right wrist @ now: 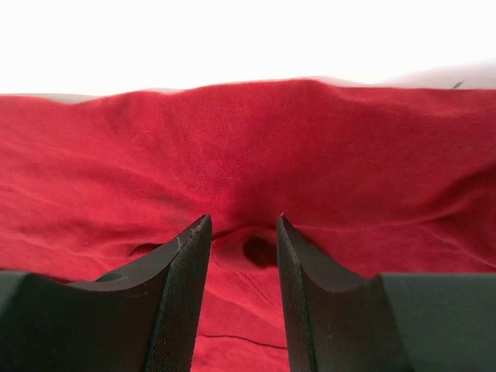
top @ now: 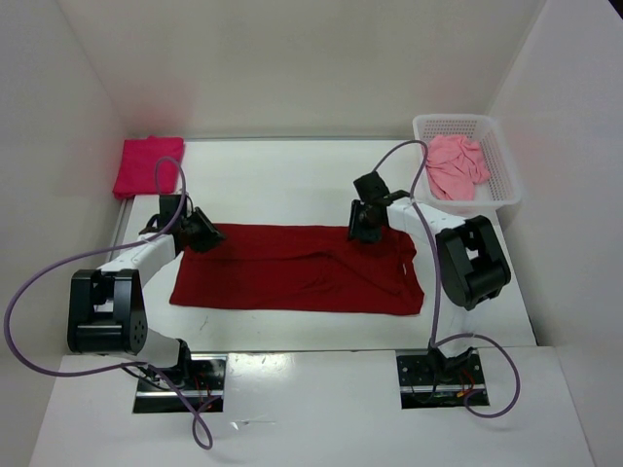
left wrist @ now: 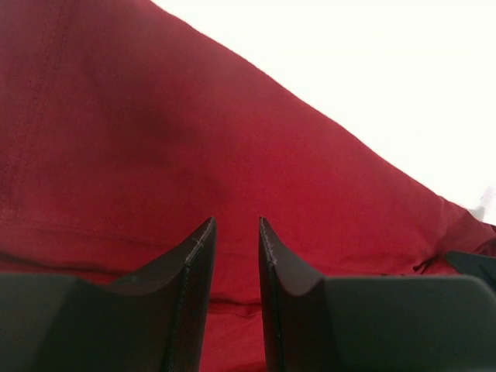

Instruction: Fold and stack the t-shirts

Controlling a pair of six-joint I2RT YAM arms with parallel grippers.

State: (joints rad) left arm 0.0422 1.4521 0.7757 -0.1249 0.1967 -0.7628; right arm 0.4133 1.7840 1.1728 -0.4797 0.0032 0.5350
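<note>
A dark red t-shirt (top: pixel 292 272) lies folded into a long band across the middle of the table. My left gripper (top: pixel 204 236) sits low over its far-left corner. In the left wrist view the left gripper (left wrist: pixel 236 221) is narrowly open, and only flat red cloth (left wrist: pixel 155 139) shows in the gap. My right gripper (top: pixel 365 232) is at the shirt's far edge, right of centre. In the right wrist view the right gripper (right wrist: pixel 242 218) is open over a small pucker of cloth (right wrist: pixel 248 248). A magenta t-shirt (top: pixel 146 165) lies folded at the far left. A salmon-pink t-shirt (top: pixel 456 165) lies crumpled in the basket.
The white mesh basket (top: pixel 506 161) stands at the far right corner. White walls close in the table on the left, back and right. Purple cables loop from both arm bases at the near edge.
</note>
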